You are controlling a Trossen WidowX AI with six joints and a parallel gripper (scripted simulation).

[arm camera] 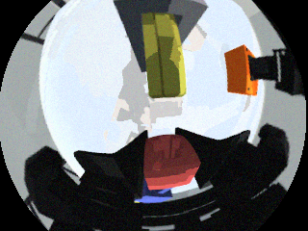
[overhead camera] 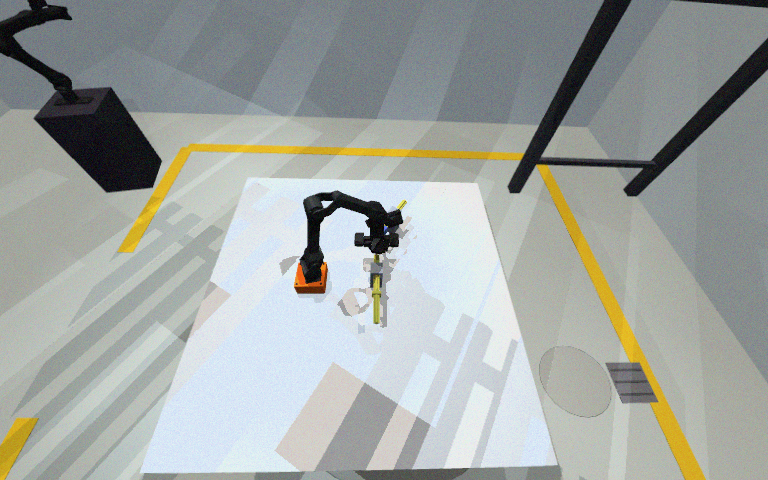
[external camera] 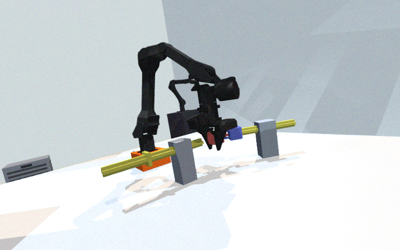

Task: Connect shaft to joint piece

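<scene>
The gripper (external camera: 214,148) (arm camera: 162,132) is shut on the red square joint piece (external camera: 211,138) (arm camera: 170,170), with one finger on each side. A blue hinge part (external camera: 235,133) (arm camera: 156,196) joins it to the first yellow shaft (external camera: 285,123) (overhead camera: 402,204), fixed in the far grey block (external camera: 267,141). The second yellow shaft (external camera: 117,167) (overhead camera: 376,311) (arm camera: 165,63) passes through the near grey block (external camera: 185,163). Its collar (external camera: 148,158) is on the outer side of that block. Its inner end faces the joint piece across a gap, roughly in line in the wrist view. The opening's exact angle is hard to tell.
The arm's orange base (overhead camera: 310,278) (external camera: 153,161) (arm camera: 237,72) stands on the white table (overhead camera: 237,350), to the side of the second shaft. Another black arm on a dark pedestal (overhead camera: 101,141) stands away from the table. A dark frame (overhead camera: 566,96) rises behind at the right.
</scene>
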